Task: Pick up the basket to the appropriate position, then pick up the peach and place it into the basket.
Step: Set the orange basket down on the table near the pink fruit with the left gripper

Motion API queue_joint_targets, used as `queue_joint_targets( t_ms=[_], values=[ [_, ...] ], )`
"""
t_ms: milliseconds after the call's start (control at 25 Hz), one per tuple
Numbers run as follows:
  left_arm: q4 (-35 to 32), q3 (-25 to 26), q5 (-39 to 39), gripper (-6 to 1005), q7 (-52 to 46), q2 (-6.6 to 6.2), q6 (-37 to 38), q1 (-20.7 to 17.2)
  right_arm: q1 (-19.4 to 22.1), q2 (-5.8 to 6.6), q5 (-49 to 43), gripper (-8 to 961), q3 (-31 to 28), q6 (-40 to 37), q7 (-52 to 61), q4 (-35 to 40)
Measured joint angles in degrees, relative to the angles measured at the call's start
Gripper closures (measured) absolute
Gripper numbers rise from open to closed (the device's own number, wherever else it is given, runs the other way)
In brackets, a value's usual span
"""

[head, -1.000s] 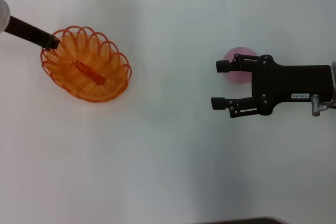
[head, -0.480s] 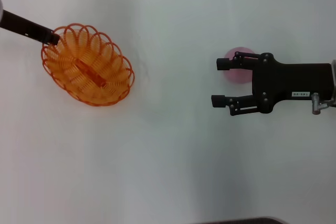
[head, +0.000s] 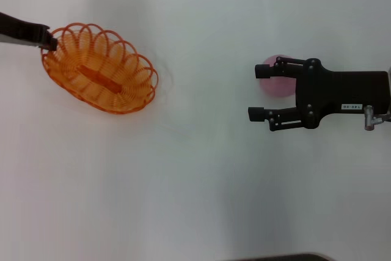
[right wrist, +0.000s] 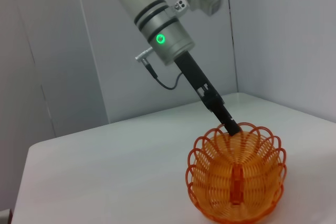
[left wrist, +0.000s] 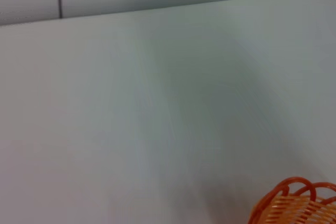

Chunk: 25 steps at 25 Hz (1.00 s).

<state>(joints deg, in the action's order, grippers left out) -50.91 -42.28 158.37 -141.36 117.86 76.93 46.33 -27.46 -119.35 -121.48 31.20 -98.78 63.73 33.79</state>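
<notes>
— Where are your right jaws, and what do they have?

— My right gripper [head: 256, 93] hangs above the white bench [head: 201, 175], out on my right side, fingers pointing toward my left. The jaws stand wide apart and hold nothing. The peach [head: 278, 76] lies on the bench under the farther finger, which crosses over its far part; the fruit sits toward that finger's side and not centred in the gap. I cannot tell whether the finger touches it.

— And the basket?

— The basket [head: 98, 68] is well apart from the peach, far over on my left. My left gripper [head: 47, 42] is pinched shut on its scalloped rim at the far left end. In the right wrist view the dark fingers meet the rim [right wrist: 231, 128] from above, the left arm slanting up behind it. In that view the basket's base rests on the bench. The left wrist view catches only a bit of the rim at the corner.
</notes>
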Motion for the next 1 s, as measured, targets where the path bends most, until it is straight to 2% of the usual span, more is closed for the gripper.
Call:
queue_joint_targets(
  t_ms=[240,440,520,720,800,1000],
  values=[
    [-5.4,0.1,-1.0,954,-5.6,1.43,3.4,-3.0,0.2,0.1,0.2,39,0.0,0.0,-0.4,0.1],
    [-7.7,1.2,-7.7,957,-8.1,2.03,6.5,-5.6,0.1,0.41,0.2,39,-0.1,-0.1,-0.7,0.1],
    [-9.5,2.4,-9.7,957,-9.2,3.02,6.7,-7.4,0.0,0.57,0.2,39,-0.1,-0.1,-1.0,0.1],
    [-13.2,3.1,-11.0,958,-12.8,5.8,4.6,-11.1,-0.1,0.65,0.2,39,-0.2,0.0,-2.3,0.2],
    [-13.3,2.4,-12.2,958,-13.9,6.47,3.5,-12.5,-0.1,0.69,0.2,39,-0.4,0.3,-2.4,0.2],
    [-9.9,-2.8,-22.4,954,-15.3,6.74,-4.1,-17.8,0.0,0.71,0.2,39,-1.7,1.0,-2.6,0.2]
  ],
)
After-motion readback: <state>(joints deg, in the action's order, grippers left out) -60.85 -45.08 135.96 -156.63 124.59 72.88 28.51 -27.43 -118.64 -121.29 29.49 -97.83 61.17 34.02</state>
